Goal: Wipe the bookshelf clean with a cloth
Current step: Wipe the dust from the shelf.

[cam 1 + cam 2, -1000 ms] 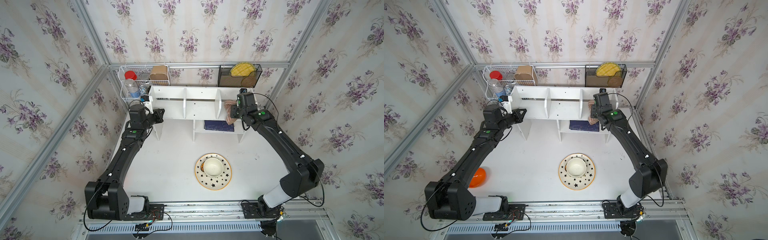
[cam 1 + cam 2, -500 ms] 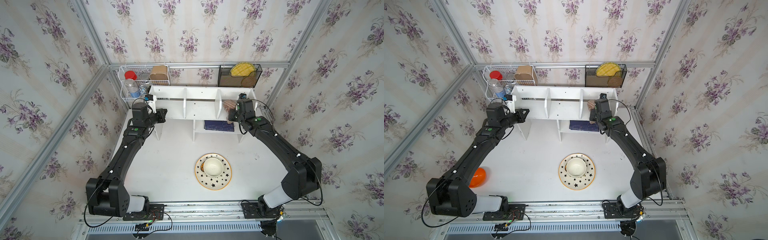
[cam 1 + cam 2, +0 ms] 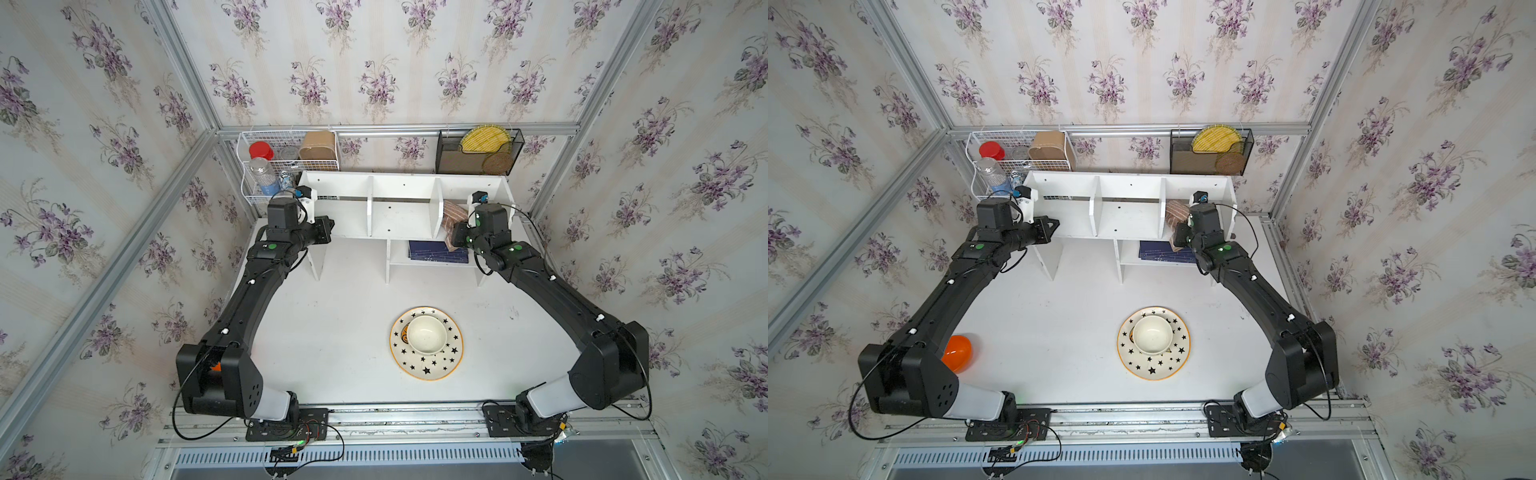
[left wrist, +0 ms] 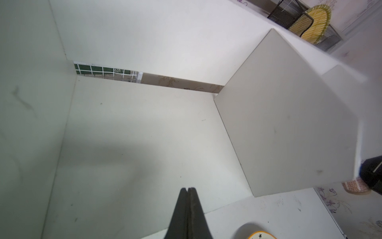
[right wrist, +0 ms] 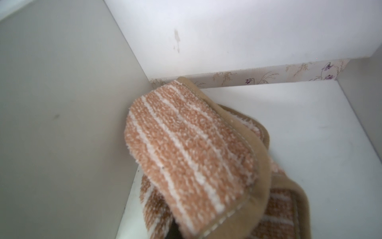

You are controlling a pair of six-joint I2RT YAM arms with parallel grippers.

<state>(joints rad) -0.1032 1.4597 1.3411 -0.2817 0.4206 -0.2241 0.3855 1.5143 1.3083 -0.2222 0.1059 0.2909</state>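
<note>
While L jaws shut, R jaws grip cloth [image 5: 186,155].

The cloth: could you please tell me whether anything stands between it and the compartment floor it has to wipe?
Nothing visible does. The cloth is bunched inside the right compartment of the bookshelf, beside the divider; the floor around it is bare.

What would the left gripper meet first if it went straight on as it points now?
Probably the bookshelf, the floor of its left compartment, just ahead of the shut left gripper; depth is unclear, so the divider may come first.
</note>
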